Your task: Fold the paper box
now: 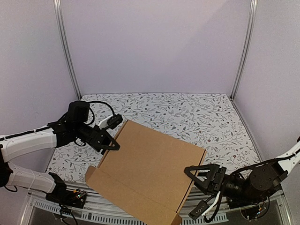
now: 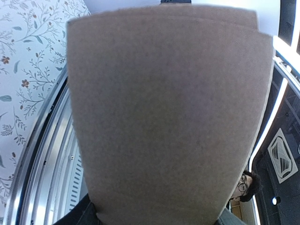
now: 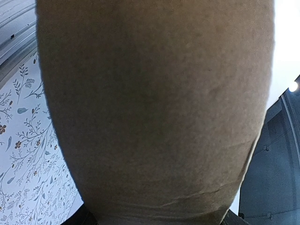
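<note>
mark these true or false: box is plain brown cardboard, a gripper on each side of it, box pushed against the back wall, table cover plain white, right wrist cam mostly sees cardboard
1. The paper box is plain brown cardboard. True.
2. The left gripper is at the box's left edge and the right gripper at its right edge. True.
3. The box is pushed against the back wall. False: it is toward the front, with its near corner over the table's front edge.
4. The table cover is plain white. False: it has a leaf and flower print.
5. The right wrist view is mostly filled by cardboard. True.
</note>
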Robot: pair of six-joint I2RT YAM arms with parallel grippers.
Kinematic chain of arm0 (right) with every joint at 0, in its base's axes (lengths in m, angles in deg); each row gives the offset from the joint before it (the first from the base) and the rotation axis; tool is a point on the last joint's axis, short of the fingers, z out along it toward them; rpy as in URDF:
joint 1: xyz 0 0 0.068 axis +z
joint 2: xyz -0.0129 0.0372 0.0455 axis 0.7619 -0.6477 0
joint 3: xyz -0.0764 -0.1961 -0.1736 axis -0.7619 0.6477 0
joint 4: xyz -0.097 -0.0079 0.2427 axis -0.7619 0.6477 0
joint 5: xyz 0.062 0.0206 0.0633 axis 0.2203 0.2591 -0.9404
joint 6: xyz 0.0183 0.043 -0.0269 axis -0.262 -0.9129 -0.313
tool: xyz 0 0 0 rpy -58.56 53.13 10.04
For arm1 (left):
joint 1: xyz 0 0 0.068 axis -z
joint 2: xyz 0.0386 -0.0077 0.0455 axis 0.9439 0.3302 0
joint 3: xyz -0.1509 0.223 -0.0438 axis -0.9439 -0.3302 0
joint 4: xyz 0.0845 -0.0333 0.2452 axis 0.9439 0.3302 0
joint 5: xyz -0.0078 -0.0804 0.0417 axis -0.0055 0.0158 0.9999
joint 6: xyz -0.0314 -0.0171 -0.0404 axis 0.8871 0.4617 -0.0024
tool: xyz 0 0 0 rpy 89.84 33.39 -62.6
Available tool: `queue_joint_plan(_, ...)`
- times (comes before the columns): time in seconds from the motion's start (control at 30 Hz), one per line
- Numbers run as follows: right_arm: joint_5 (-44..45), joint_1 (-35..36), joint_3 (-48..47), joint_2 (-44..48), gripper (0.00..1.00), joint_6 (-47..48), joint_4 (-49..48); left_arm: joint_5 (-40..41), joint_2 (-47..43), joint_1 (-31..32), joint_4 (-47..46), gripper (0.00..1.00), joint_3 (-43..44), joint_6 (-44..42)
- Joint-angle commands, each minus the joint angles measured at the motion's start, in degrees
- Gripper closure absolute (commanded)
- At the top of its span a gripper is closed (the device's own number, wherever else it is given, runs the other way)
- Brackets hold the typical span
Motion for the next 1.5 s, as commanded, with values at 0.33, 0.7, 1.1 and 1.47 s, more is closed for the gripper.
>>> queue_joint_plan(0.33,3.92,0.51,-1.16,-2.86,0.70,-6.69,-9.19,7.39,1.82,-1.08,8.04,0.03,3.73,-6.61)
queue_joint_plan(0.7,6.82,-1.00,-5.35,-5.21,0.76,-31.58,-0.30,28.38,-5.24,-9.94,28.16,0.00,10.58,-17.40)
queue_joint_plan(1.1,-20.97,-21.26,-8.92,-7.57,0.78,-65.16,13.50,76.00,-19.21,-10.73,42.49,0.00,22.73,-23.47)
queue_joint_plan(1.47,-58.22,-43.01,-5.67,-4.59,0.80,-85.92,8.76,60.83,-22.86,-10.78,39.84,0.01,15.87,-26.65)
